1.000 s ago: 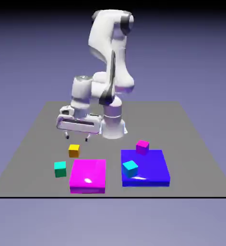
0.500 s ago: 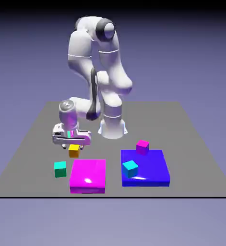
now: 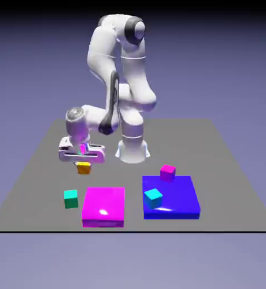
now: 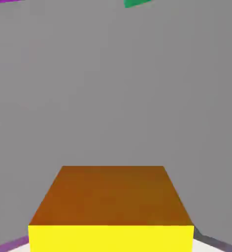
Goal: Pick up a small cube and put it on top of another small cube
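Note:
The small orange-yellow cube [image 3: 83,167] hangs just above the grey table, held between the fingers of my gripper [image 3: 82,165], which is shut on it. In the hand view the same cube [image 4: 111,206] fills the bottom middle and hides the fingertips. A teal-green small cube [image 3: 71,198] rests on the table nearer the camera and slightly toward the exterior view's left; its edge [image 4: 137,3] shows at the top of the hand view.
A flat magenta square block [image 3: 103,206] lies in front of the gripper. A flat blue block [image 3: 174,200] on the exterior view's right carries a cyan cube [image 3: 153,197] and a magenta small cube [image 3: 168,172]. The robot's base [image 3: 132,148] stands behind.
The gripper came down over the orange-yellow cube, shut on it, and has lifted it slightly off the table, shifting a little toward the exterior view's left.

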`<state>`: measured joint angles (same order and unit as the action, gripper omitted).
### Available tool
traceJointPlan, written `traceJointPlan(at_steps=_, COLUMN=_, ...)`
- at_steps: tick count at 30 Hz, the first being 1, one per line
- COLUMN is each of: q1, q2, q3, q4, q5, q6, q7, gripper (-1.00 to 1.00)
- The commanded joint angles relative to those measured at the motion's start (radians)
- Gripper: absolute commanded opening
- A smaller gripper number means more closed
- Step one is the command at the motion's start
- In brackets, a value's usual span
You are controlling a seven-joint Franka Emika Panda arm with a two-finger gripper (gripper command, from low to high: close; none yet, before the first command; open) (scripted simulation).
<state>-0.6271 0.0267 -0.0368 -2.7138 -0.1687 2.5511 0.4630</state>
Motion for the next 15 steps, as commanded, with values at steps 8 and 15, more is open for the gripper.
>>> traceJointPlan(at_steps=8, q1=0.255, q2=0.124, q3=-0.193, q4=0.29, q5=0.171, q6=-0.185, q7=0.169, gripper=-1.0)
traceJointPlan(at_steps=15, q1=0.33, q2=0.277, q3=-0.234, q4=0.369, q5=0.283, q6=-0.123, q7=0.197, gripper=-1.0)
